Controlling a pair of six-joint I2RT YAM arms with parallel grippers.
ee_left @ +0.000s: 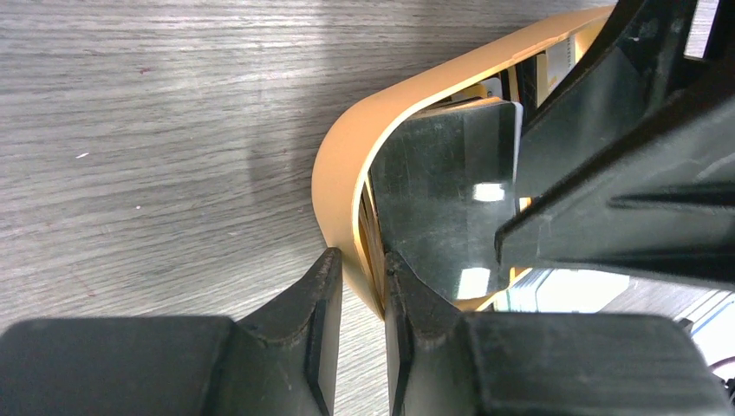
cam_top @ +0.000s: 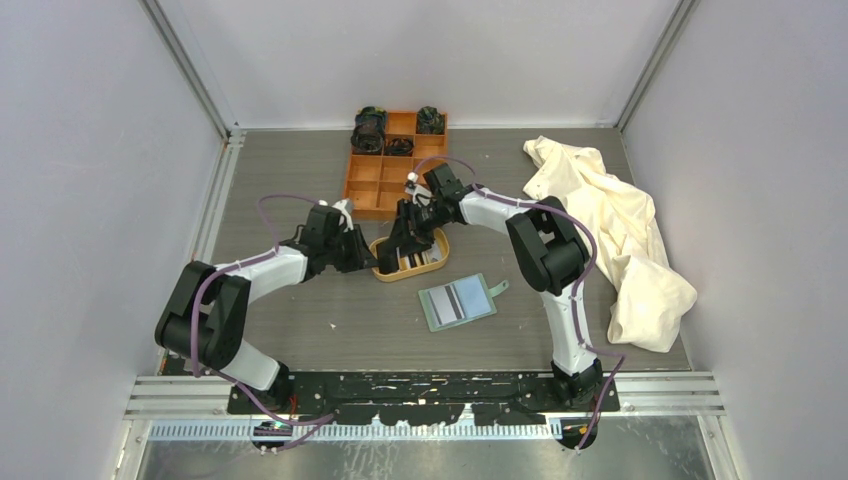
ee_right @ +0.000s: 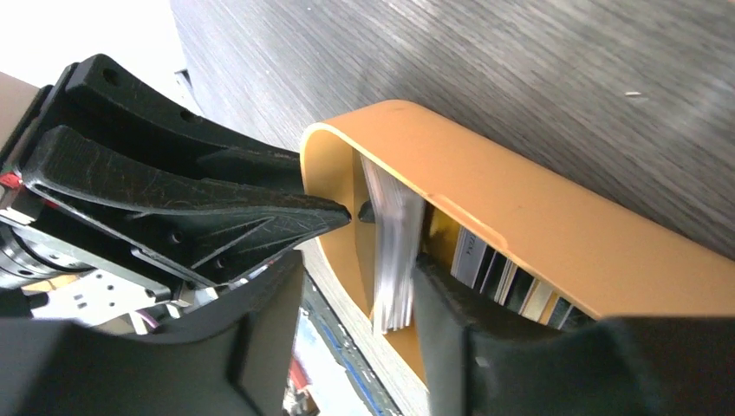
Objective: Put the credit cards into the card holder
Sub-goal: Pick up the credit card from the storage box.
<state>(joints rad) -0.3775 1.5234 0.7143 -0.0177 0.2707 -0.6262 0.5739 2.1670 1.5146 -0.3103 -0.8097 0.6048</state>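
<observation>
Your left tool (ee_left: 361,264) pinches the tray (ee_left: 347,165) wall, and your right tool (ee_right: 355,277) sits spread around a wad of credit cards (ee_right: 394,243) inside. Close now and you'll likely drag up several at once. The card holder (cam_top: 455,303) lies open on the desk (cam_top: 330,330) nearby.

Both arms reach inward, wrists tipped down. Left gripper (ee_left: 360,260) is pinched tight on the plastic tray (ee_left: 347,156) wall; right gripper (ee_right: 355,273) sits wide, straddling some credit cards (ee_right: 394,251).

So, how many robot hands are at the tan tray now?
2. The left hand grips the tray's wall at its left end; the right hand is inside it, open around some cards.
</observation>
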